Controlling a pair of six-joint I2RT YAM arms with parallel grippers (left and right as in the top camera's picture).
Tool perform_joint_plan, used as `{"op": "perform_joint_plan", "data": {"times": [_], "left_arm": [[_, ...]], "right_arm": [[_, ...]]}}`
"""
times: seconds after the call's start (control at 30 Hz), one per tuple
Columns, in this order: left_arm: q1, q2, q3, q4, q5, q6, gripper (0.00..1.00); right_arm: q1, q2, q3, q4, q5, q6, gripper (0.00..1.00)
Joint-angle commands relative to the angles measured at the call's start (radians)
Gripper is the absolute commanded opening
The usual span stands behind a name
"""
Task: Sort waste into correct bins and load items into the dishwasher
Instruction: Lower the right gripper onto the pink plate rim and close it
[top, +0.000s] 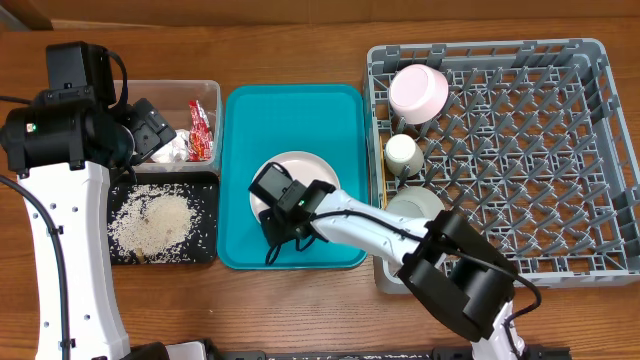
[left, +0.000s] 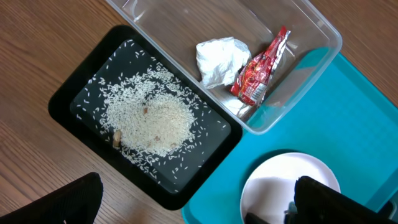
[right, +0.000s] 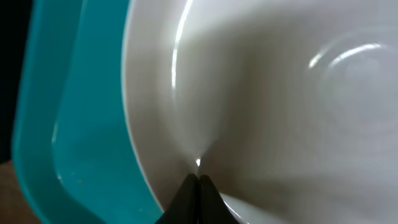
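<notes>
1. The plate (top: 300, 168) lies flat on the teal tray (top: 240, 120). The right wrist covers its near edge from overhead.
2. The right gripper (right: 198, 178) has its fingers pressed together at the plate's rim. The close view is blurred, so I cannot tell whether the rim is nipped between them.
3. The right arm crosses the tray's near right corner and hides part of a white bowl (top: 415, 205) at the grey rack's (top: 560, 150) left edge.
4. Further along that edge stand a cup (top: 403, 155) and a pink bowl (top: 418, 92), the bowl tilted on its side.
5. The left gripper (left: 196, 180) is spread wide, empty, above the clear tub (top: 170, 95). From overhead it partly covers the tissue (left: 221, 59), which lies beside the red wrapper (left: 261, 68).
6. The black tray (left: 68, 93), just beside the tub, holds rice (left: 149, 121).
</notes>
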Motion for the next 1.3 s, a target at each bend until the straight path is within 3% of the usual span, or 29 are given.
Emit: {"op": "perform_joint_plan", "data": {"times": [0.0,0.63,0.9,1.03,1.13,1.27], "left_arm": [[-0.002,0.002,0.002,0.001,-0.003,0.012,1.0],[-0.002,0.002,0.002,0.001,-0.003,0.012,1.0],[-0.002,0.002,0.002,0.001,-0.003,0.012,1.0],[-0.002,0.002,0.002,0.001,-0.003,0.012,1.0],[-0.002,0.002,0.002,0.001,-0.003,0.012,1.0],[-0.002,0.002,0.002,0.001,-0.003,0.012,1.0]], "right_arm": [[0.028,0.011,-0.004,0.023,-0.03,0.0,0.04],[0.04,0.011,-0.004,-0.008,0.037,-0.037,0.11],[0.041,0.011,-0.004,-0.008,0.037,-0.036,0.21],[0.041,0.011,-0.004,-0.011,0.037,-0.037,0.19],[0.041,0.011,-0.004,-0.011,0.037,-0.037,0.09],[0.041,0.011,-0.004,-0.011,0.037,-0.036,0.09]]}}
